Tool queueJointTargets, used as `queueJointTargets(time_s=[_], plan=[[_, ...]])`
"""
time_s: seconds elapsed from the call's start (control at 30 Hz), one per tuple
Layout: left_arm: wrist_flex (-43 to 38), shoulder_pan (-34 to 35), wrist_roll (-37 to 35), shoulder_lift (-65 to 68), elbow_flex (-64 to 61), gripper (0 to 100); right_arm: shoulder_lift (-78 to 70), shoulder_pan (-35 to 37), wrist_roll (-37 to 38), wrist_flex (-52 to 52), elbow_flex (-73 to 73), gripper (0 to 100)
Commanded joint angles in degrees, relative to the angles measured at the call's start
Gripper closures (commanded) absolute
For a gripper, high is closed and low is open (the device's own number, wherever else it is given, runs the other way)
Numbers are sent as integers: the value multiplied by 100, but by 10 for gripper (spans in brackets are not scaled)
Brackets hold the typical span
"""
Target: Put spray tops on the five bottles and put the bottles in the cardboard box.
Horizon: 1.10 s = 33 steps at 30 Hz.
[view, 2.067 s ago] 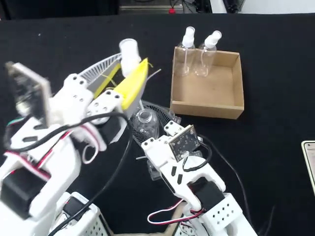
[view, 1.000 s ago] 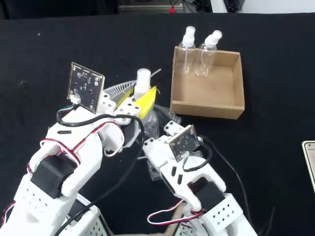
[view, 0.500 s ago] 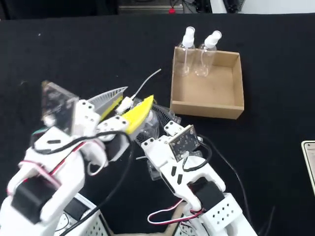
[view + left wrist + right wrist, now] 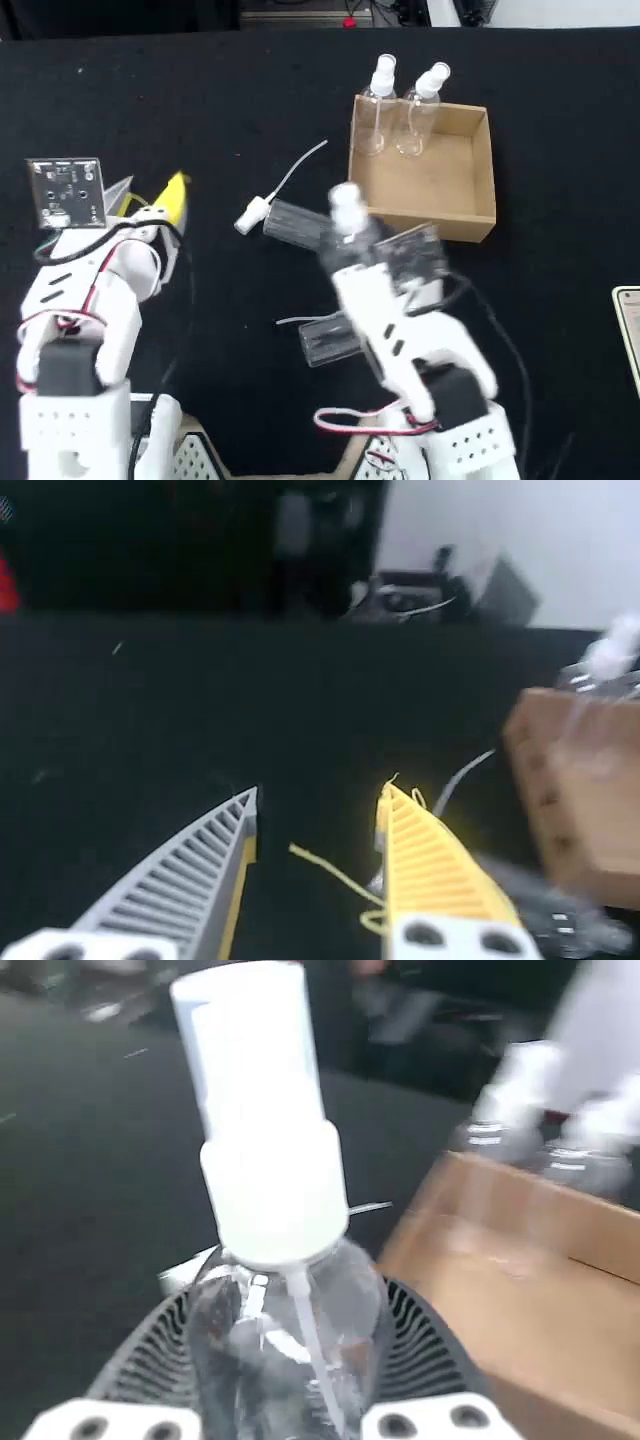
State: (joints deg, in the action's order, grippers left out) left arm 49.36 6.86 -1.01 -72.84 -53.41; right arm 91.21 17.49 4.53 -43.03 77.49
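Clear plastic bottle [image 4: 300, 1335], capped, clenched in the right pincer [image 4: 295, 1295].
Its white top [image 4: 265, 1130] sits on the neck, rising above the curved fingers that hug the bottle's body, and the tube hangs inside. The box [image 4: 420, 222] lies just beyond this pincer, with two capped bottles [image 4: 375, 125] standing at its far wall. A loose top [image 4: 252, 214] lies on the black table [image 4: 560, 150] just beside the right pincer, between it and the left pincer [image 4: 320, 805] — which is partly open with nothing in it. A bare bottle [image 4: 328, 342] lies behind the right pincer — near its arm's base.
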Motion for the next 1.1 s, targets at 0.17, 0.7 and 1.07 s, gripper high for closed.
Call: queueJointTargets(time_s=[0.17,0.7,1.07], plan=[[-2312,400,18,-70,-2589,812,13,-2040,-35,-79,-1341,981],[-3209,400,18,-62,-3609,812,-3477,-2901,-35,3833,-1473,983],[-3209,400,18,-62,-3618,812,-6396,-2980,18,7024,-1525,982]])
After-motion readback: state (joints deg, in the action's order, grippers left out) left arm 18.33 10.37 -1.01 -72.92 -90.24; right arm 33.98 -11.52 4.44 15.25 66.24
